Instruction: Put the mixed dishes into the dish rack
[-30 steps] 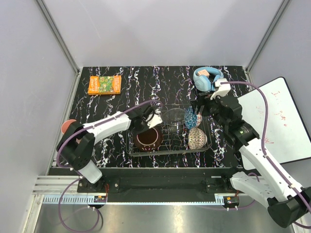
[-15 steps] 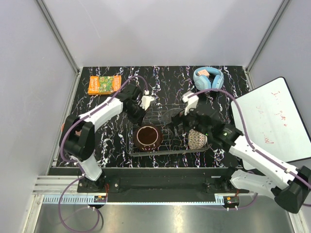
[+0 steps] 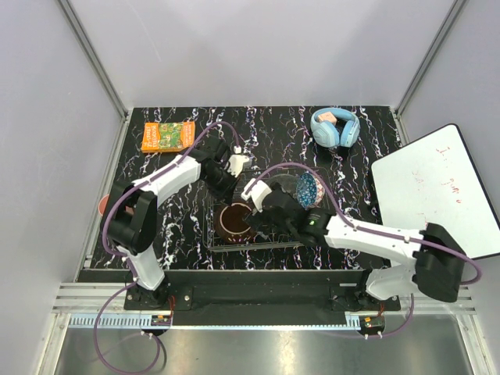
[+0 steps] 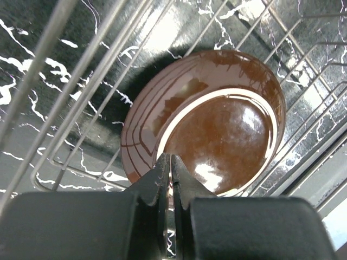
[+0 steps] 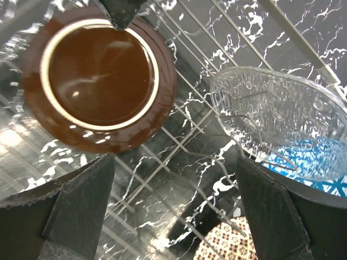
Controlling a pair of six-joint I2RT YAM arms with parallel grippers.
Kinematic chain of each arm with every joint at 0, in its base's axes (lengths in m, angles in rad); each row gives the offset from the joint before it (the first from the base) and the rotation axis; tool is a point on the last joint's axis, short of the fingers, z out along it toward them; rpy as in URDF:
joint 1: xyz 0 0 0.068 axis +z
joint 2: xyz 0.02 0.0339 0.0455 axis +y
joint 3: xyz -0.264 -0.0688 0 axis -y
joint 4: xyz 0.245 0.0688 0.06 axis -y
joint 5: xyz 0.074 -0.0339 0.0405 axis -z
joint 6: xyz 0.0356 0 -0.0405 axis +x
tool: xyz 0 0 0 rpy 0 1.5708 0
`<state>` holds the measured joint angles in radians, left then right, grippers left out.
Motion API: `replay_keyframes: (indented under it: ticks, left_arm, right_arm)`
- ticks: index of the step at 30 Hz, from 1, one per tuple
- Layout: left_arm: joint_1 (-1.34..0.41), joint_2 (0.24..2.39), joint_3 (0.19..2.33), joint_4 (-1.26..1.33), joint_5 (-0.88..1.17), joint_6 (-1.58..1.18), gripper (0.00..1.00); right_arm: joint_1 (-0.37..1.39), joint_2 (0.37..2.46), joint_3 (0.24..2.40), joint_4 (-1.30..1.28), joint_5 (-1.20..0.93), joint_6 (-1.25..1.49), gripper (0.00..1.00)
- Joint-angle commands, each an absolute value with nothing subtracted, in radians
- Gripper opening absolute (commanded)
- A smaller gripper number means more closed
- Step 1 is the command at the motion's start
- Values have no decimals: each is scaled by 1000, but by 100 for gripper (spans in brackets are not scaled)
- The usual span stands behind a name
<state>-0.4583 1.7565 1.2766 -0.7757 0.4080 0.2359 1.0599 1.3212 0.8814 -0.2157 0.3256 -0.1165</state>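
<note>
The glossy red-brown plate (image 3: 234, 222) lies flat in the left part of the dark wire dish rack (image 3: 273, 244). It also shows in the left wrist view (image 4: 217, 119) and the right wrist view (image 5: 97, 76). My left gripper (image 3: 226, 186) is shut and empty at the rack's far-left corner, its tips (image 4: 171, 162) just short of the plate's rim. My right gripper (image 3: 260, 217) is open and empty above the rack's middle (image 5: 173, 211). The clear glass bowl (image 5: 276, 114), blue patterned bowl (image 3: 309, 188) and beige patterned bowl (image 5: 222, 249) sit in the rack's right part. The salmon-pink cup (image 3: 104, 205) is at the table's left edge. No stemmed glass shows.
An orange-green book (image 3: 168, 135) lies at the table's far left. Light blue headphones (image 3: 334, 126) lie at the far right. A whiteboard (image 3: 437, 187) leans beyond the table's right edge. Grey walls close in the table on three sides.
My left gripper stayed at the rack's far-left corner. My right arm swung from the rack's far-right side across to above its middle, covering the beige bowl from above.
</note>
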Motion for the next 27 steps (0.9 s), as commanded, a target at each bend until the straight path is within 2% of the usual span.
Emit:
replay_keyframes:
  ticks: [1, 16, 27]
  left_arm:
    - [-454, 1784, 1284, -718, 420, 229, 6]
    - [-457, 1821, 1284, -715, 422, 236, 7]
    - [-457, 1821, 1264, -707, 410, 252, 7]
  right_arm:
    - [1068, 1391, 945, -141, 396, -170, 100]
    - [1068, 1506, 1000, -224, 213, -109, 100]
    - [1068, 1520, 1020, -324, 25, 317, 100]
